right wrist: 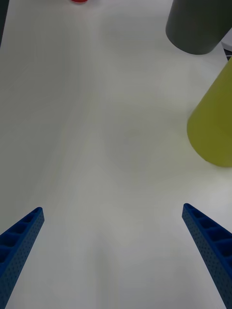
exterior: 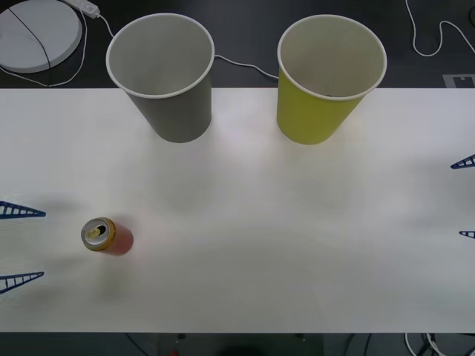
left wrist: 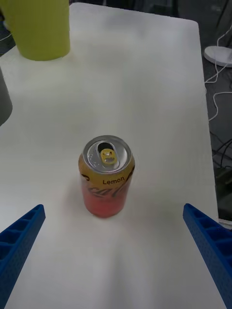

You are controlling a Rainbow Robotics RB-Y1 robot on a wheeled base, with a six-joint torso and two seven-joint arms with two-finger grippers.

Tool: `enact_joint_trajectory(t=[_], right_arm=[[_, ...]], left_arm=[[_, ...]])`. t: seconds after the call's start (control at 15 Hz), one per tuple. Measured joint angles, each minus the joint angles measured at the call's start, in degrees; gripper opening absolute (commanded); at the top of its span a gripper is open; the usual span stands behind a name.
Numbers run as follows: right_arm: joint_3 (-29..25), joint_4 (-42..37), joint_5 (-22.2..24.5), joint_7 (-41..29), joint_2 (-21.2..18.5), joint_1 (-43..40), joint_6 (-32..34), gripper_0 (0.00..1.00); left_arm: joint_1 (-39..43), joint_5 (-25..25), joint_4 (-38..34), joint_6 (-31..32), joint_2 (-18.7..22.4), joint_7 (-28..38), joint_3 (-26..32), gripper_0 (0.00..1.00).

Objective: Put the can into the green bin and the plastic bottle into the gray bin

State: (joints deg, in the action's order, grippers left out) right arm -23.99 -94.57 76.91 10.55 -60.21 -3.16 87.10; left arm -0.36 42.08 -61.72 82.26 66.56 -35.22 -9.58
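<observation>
The can (exterior: 107,236) stands upright on the white table's front left, red with a gold band and an open silver top. My left gripper (exterior: 30,245) is open just left of it, level with the can, fingers not touching it. From the left wrist, the can (left wrist: 106,178) stands just ahead of that gripper (left wrist: 113,209), centred on the gap between its spread fingers. The gray bin (exterior: 167,81) stands at the back left and the green bin (exterior: 323,85) at the back right, both upright. My right gripper (exterior: 466,198) is open at the right edge, holding nothing. The plastic bottle is out of view.
The white table (exterior: 260,222) reaches from the bins to the front edge. Behind it on the dark floor lie a white round disc (exterior: 37,33) and white cables (exterior: 237,63). The right wrist view has the green bin (right wrist: 215,120) and gray bin (right wrist: 198,24) ahead.
</observation>
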Motion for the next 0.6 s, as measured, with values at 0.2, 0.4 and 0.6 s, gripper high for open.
enact_joint_trajectory(t=[0.2, 0.4, 0.6], right_arm=[[0.00, 0.00, 0.00, 0.00, 0.00, 0.00, 0.00, 1.00], [0.00, 0.00, 0.00, 0.00, 0.00, 0.00, 0.00, 1.00], [0.00, 0.00, 0.00, 0.00, 0.00, 0.00, 0.00, 1.00]], left_arm=[[-0.76, -2.63, 4.13, -0.05, -2.55, -1.11, -2.41, 1.00], [-0.78, -3.72, 6.90, -0.65, -5.36, -2.20, -2.64, 1.00], [-0.78, -4.22, 8.36, -2.02, -7.96, -4.04, -2.73, 1.00]])
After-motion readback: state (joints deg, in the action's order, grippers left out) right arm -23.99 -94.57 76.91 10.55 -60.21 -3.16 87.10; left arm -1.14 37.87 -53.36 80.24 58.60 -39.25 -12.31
